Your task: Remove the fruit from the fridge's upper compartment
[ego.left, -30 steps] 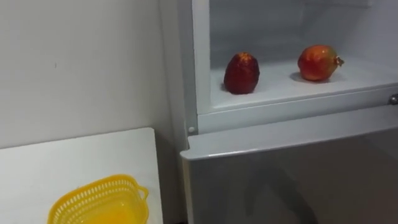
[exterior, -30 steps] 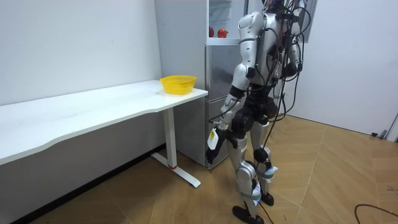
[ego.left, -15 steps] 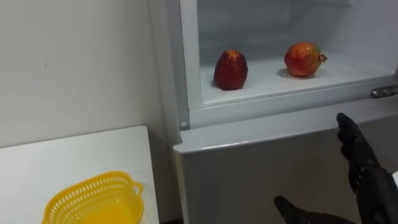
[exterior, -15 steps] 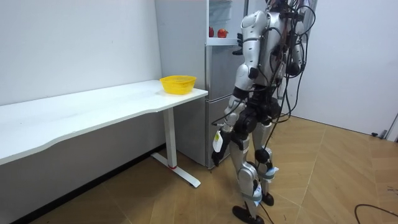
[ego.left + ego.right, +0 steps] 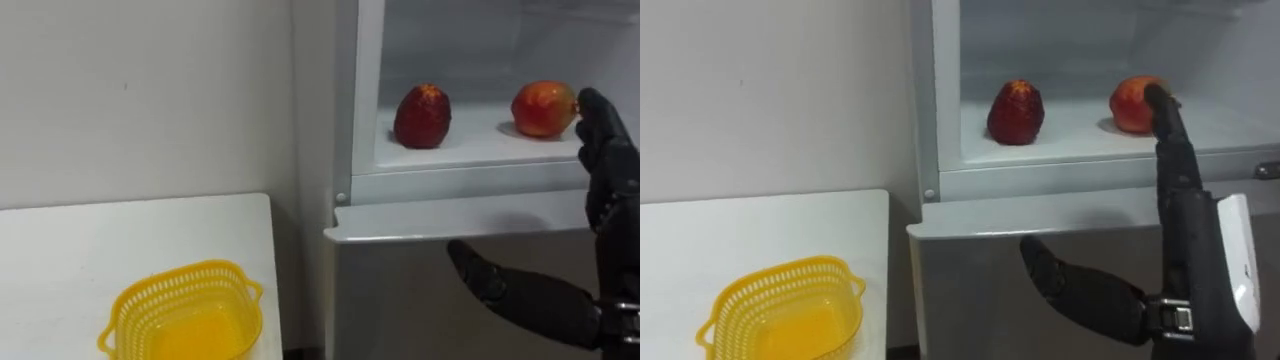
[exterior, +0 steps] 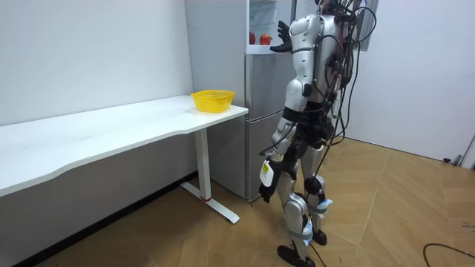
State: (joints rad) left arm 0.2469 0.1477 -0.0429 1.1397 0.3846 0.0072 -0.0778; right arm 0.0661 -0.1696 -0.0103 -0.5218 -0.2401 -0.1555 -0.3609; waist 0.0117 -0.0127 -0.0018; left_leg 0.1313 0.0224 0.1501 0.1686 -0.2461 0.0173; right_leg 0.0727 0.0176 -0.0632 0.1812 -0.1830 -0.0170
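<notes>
**Left eye view.** The fridge (image 5: 385, 290) has its upper compartment (image 5: 450, 45) open. On the white shelf (image 5: 470, 150) sit a dark red fruit (image 5: 422, 117) and, apart to its right, a round red-orange fruit (image 5: 540, 108). The right hand (image 5: 612, 190) is raised at the shelf front, fingers straight and thumb spread, holding nothing. Its fingertips are just beside the round fruit. A yellow basket (image 5: 185, 318) sits on the white table (image 5: 90, 250) and looks empty.

**Right eye view.** The fingertips overlap the round fruit's right edge. Contact cannot be told.

**Room view.** The robot stands upright at the fridge with its right arm lifted to the top compartment. The left hand (image 6: 265, 176) hangs low by the thigh; I cannot tell its state.

**Judgement.** The step in hand is the reach; no grasp is made yet. Next, the palm goes round the round fruit and closes without rolling it backward, then draws it out. The basket is probably where it goes.
</notes>
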